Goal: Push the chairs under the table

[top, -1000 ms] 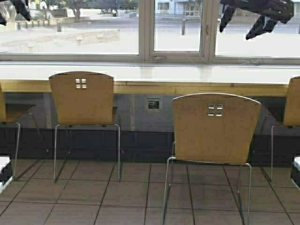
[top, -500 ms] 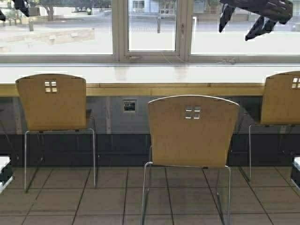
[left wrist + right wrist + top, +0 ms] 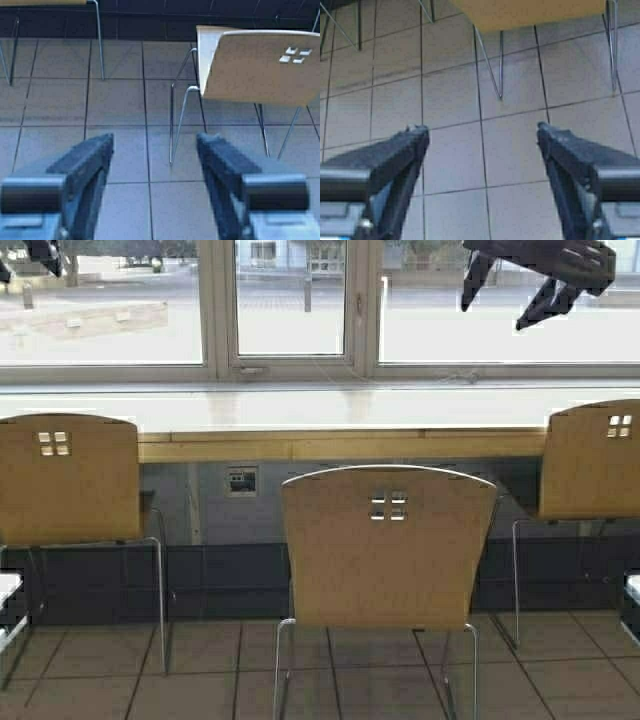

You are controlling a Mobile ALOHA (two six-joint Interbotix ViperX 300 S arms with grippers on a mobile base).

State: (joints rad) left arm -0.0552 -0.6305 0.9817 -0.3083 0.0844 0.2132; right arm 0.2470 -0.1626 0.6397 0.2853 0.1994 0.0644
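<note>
The step in hand is judged to be the approach to the middle chair (image 3: 388,545), which stands out from the counter (image 3: 340,445) with its seat clear of the wood edge. A square, centred line-up on the chair back would serve best, so that the push runs straight and the chrome legs do not swing aside on the floor tiles (image 3: 200,680). Both hands are held high and apart from the chair: the right hand (image 3: 508,298) is seen against the window (image 3: 290,300), its fingers spread wide; the left hand (image 3: 155,150) is spread wide too, empty, above the tiles. The 3 chairs are of tan plywood with curved backs and 4 small square cut-outs. The left chair (image 3: 68,480) and right chair (image 3: 592,462) stand closer to the counter.
</note>
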